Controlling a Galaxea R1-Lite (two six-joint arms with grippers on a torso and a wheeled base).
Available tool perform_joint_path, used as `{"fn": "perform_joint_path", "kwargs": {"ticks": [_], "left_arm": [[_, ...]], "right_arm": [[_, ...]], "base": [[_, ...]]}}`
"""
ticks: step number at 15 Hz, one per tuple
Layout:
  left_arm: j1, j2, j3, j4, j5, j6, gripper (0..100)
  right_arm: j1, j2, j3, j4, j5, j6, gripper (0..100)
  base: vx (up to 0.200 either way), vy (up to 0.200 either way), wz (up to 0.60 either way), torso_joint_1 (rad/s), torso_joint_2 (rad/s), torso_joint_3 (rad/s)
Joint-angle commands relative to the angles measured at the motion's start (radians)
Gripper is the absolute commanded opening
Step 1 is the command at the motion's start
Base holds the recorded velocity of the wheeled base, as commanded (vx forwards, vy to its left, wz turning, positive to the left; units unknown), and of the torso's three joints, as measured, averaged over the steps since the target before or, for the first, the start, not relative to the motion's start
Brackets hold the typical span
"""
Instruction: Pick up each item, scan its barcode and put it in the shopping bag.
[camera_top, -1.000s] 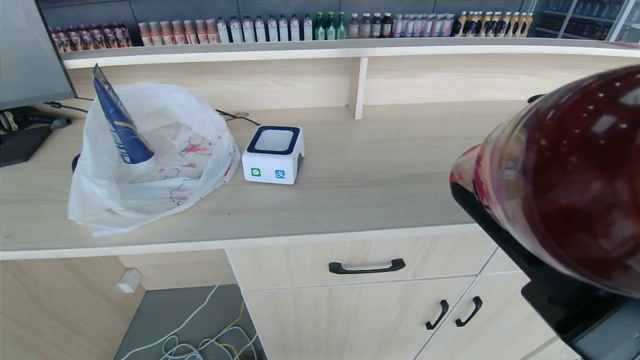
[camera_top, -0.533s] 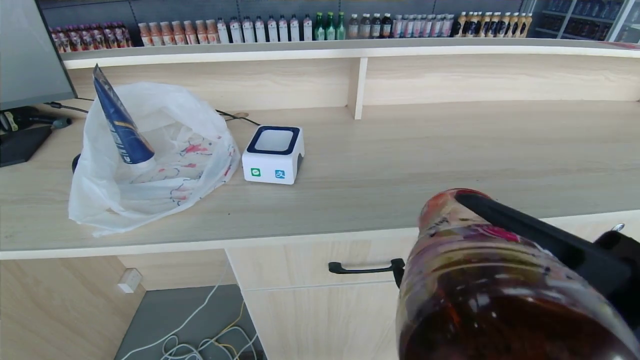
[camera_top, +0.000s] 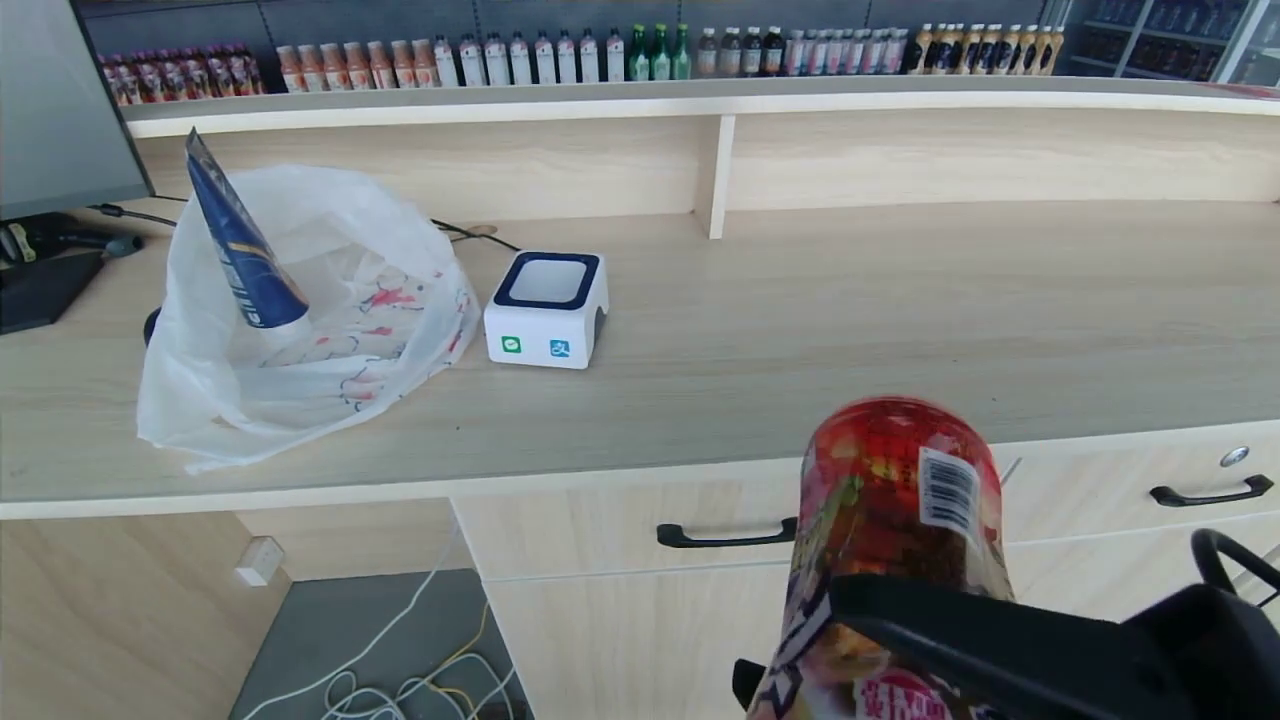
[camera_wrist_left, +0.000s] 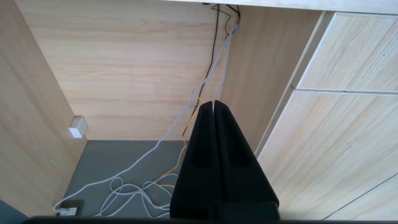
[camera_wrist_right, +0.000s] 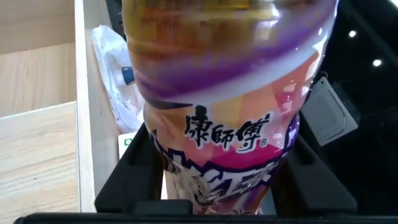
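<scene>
Head view: drink bottle (camera_top: 895, 500) held in air before front edge of counter (camera_top: 800, 330), well apart from scanner (camera_top: 547, 308) and shopping bag (camera_top: 300, 330).

Risk: barcode (camera_top: 947, 490) faces up, and scanner top also faces up. Scan likely misses unless bottle is rolled over. Slick round body could twist or slip during the roll.

Right gripper (camera_wrist_right: 217, 180) pinching bottle body, fingers spread to its width. Left gripper (camera_wrist_left: 214, 155) pressed together, empty, low beside cabinet (camera_wrist_left: 348, 124).

Matte black left gripper (camera_wrist_left: 214, 106), smooth tapered fingers (camera_wrist_left: 200, 163)
</scene>
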Motion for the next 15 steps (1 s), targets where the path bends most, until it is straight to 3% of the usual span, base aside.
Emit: {"fn": "perform_joint_path", "kwargs": {"ticks": [1, 5, 7, 9, 15], "left_arm": [[0.0, 0.0, 0.0, 0.0, 0.0, 0.0, 0], [0.0, 0.0, 0.0, 0.0, 0.0, 0.0, 0], [0.0, 0.0, 0.0, 0.0, 0.0, 0.0, 0], [0.0, 0.0, 0.0, 0.0, 0.0, 0.0, 0], [0.0, 0.0, 0.0, 0.0, 0.0, 0.0, 0]], "right_arm": [[0.0, -0.002, 0.006, -0.001, 0.019, -0.028, 0], [0.011, 0.015, 0.119, -0.001, 0.056, -0.177, 0], [-0.001, 0.026, 0.119, -0.001, 0.125, -0.186, 0], [-0.089, 0.033, 0.093, -0.001, 0.214, -0.172, 0], [-0.199, 0.021, 0.041, 0.074, 0.328, -0.177, 0]], "base": [[0.0, 0.0, 0.0, 0.0, 0.0, 0.0], [0.0, 0.0, 0.0, 0.0, 0.0, 0.0], [0.0, 0.0, 0.0, 0.0, 0.0, 0.0], [0.0, 0.0, 0.0, 0.0, 0.0, 0.0], [0.0, 0.0, 0.0, 0.0, 0.0, 0.0]]}}
